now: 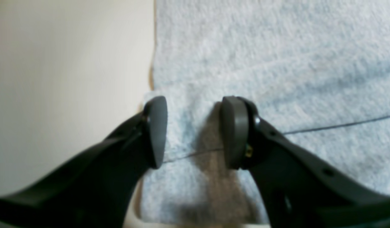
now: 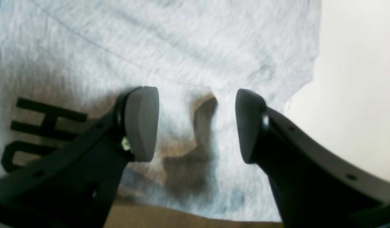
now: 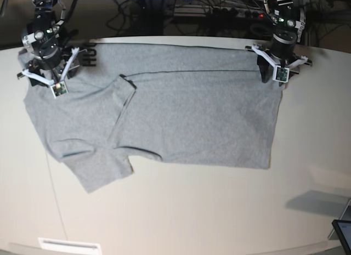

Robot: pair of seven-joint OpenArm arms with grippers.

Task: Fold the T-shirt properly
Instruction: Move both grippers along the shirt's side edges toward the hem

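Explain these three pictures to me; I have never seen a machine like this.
It is a robot with two arms, meant to fold the grey T-shirt spread on the pale table. The wide picture looks down on everything. The two close-ups come from cameras on the wrists. The left gripper hovers over a cloth edge with a seam; the right gripper is above the part with black lettering. Both have their jaws apart, and neither holds anything.
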